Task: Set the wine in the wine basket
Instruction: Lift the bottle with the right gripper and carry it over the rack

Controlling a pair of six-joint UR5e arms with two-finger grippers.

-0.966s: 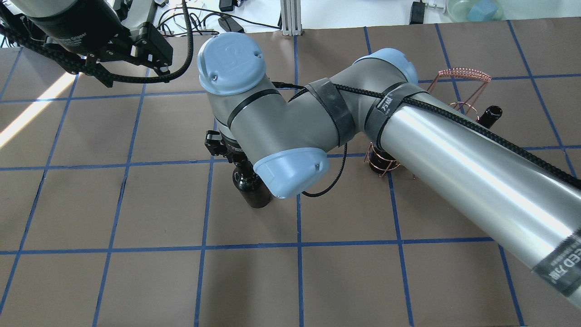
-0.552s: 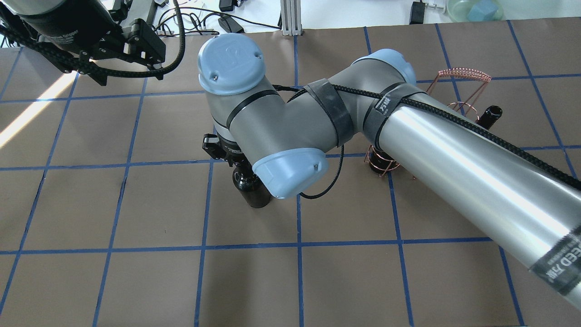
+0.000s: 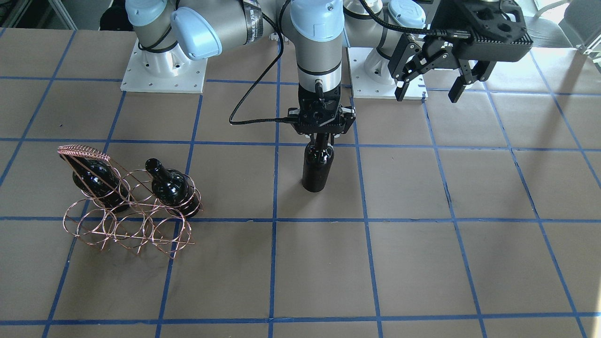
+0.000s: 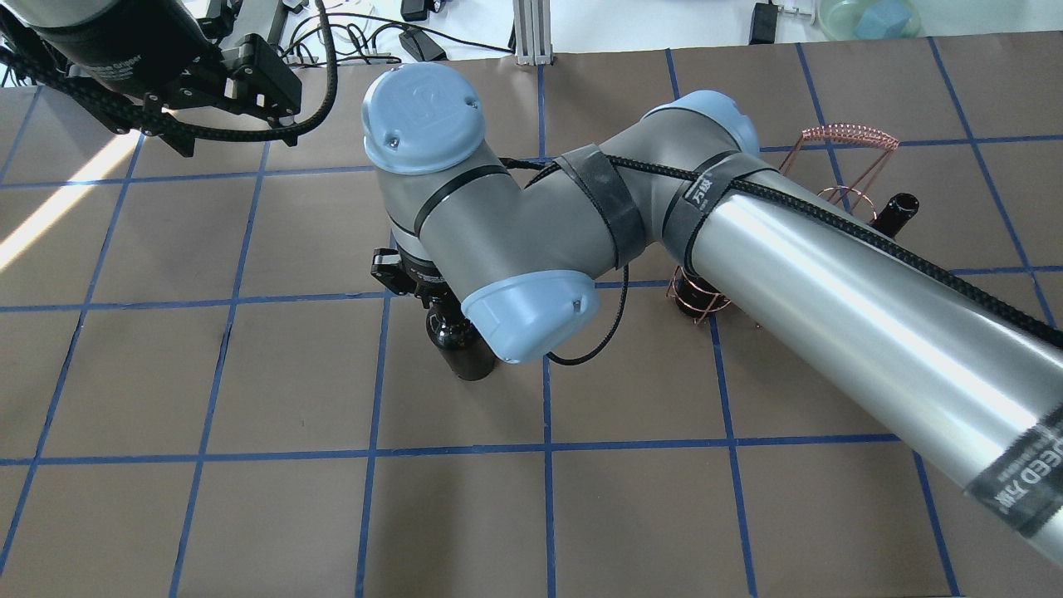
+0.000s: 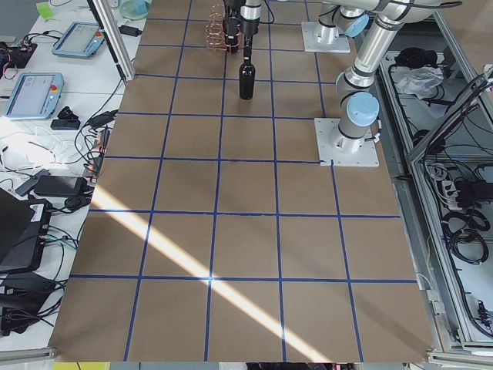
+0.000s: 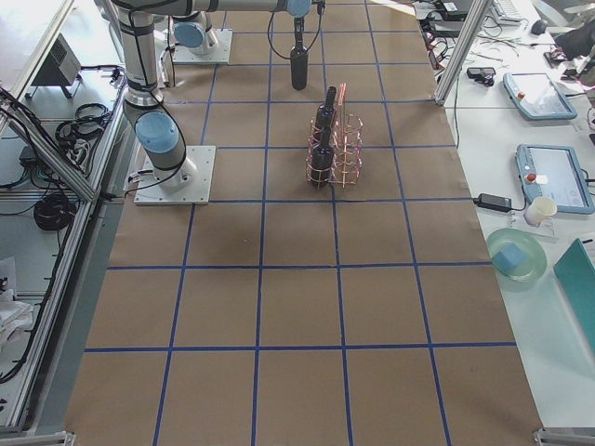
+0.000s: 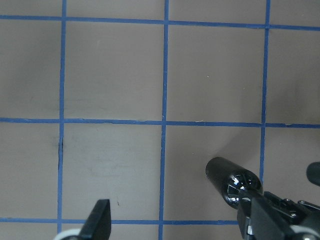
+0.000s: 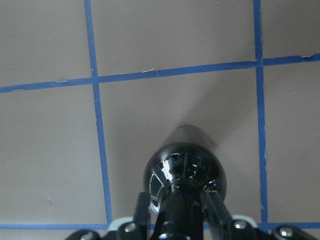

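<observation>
A glossy black wine bottle [image 3: 318,171] stands upright near the table's middle, also visible as a bottle [image 4: 462,349] below the right wrist. My right gripper [image 3: 320,137] is closing around its neck from above; in the right wrist view the fingers [image 8: 216,206] stand on either side of the neck over the bottle's shoulder [image 8: 185,167]. The copper wine basket [image 3: 123,224] sits apart on the robot's right, with two more black bottles [image 3: 170,187] in its back row. My left gripper [image 3: 427,96] hangs open and empty, high over the table near its base.
The brown table sheet [image 4: 249,515] carries a blue tape grid. The right arm's long forearm [image 4: 864,332] crosses above the basket [image 4: 847,137] in the overhead view. Cables and devices lie beyond the far edge [image 4: 399,41].
My left gripper has hardly moved from the table's far left. The right wrist shifted slightly; the bottle stays in the same spot.
</observation>
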